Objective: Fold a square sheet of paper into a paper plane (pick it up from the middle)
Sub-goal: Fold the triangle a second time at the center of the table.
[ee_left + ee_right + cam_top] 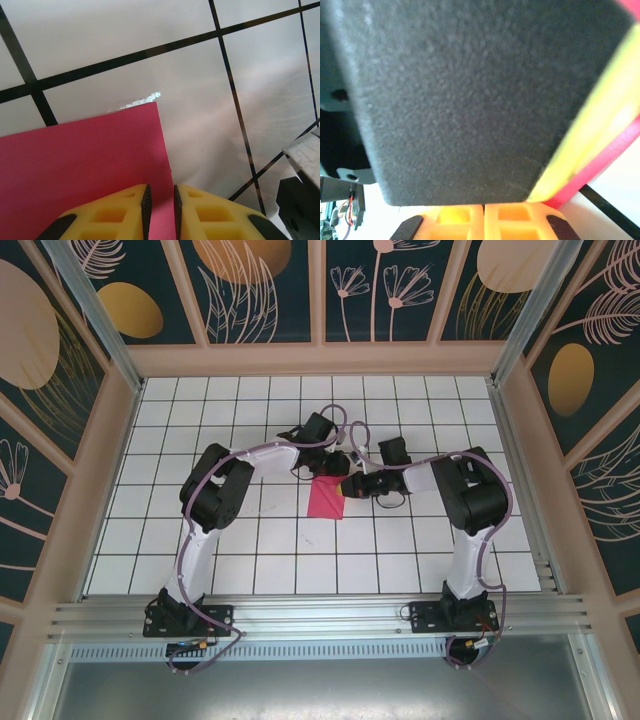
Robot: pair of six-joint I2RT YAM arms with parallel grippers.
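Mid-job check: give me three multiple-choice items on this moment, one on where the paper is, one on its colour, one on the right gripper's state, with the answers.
1. Where does the paper lie?
A) around the middle of the table
B) in the far left corner
C) beside the right arm's base

2. What colour is the paper?
A) white
B) blue
C) magenta-pink

3. How do the right gripper jaws stand?
A) wide open
B) shut
C) clamped on a cup

Answers:
1 A, the top view shows it on the central tiles.
2 C, it shows pink in the top and left wrist views.
3 B, its yellow fingers meet with no gap in the right wrist view.
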